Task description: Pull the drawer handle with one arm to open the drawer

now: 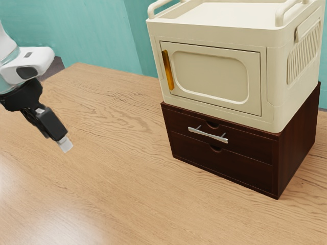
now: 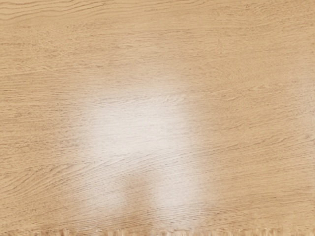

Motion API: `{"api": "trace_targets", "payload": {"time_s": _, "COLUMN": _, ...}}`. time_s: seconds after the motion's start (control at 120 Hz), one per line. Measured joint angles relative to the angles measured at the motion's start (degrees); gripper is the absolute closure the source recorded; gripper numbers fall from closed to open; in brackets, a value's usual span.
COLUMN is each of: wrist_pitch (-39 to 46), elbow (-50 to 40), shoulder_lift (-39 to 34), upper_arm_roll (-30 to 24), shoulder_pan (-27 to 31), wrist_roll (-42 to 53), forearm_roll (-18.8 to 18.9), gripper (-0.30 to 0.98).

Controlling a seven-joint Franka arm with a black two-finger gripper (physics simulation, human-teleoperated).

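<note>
Poising the black jaws well to the exterior view's left of the slim silver bar handle (image 1: 208,135), not revealing whether open or closed!

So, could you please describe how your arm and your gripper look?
My arm has a smooth, rounded white casing, with a dark oval patch and a small grey rectangular mark. Below it is a rounded black mount. My gripper is black and blocky, ending in a pale, squarish tip.
</note>
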Motion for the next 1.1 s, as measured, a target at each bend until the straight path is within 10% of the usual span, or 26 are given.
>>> {"api": "trace_targets", "payload": {"time_s": 0.725, "wrist_pitch": 19.1, "elbow": -10.6, "shoulder_lift": 0.2, "upper_arm_roll": -9.1, "shoulder_pan": -7.8, "wrist_roll": 53.8, "forearm_roll": -3.9, "gripper": 0.0}}
{"api": "trace_targets", "payload": {"time_s": 1.1, "wrist_pitch": 28.8, "elbow": -5.6, "shoulder_lift": 12.9, "upper_arm_roll": -10.9, "shoulder_pan": -7.7, "wrist_roll": 60.3, "forearm_roll": -6.9, "gripper": 0.0}}
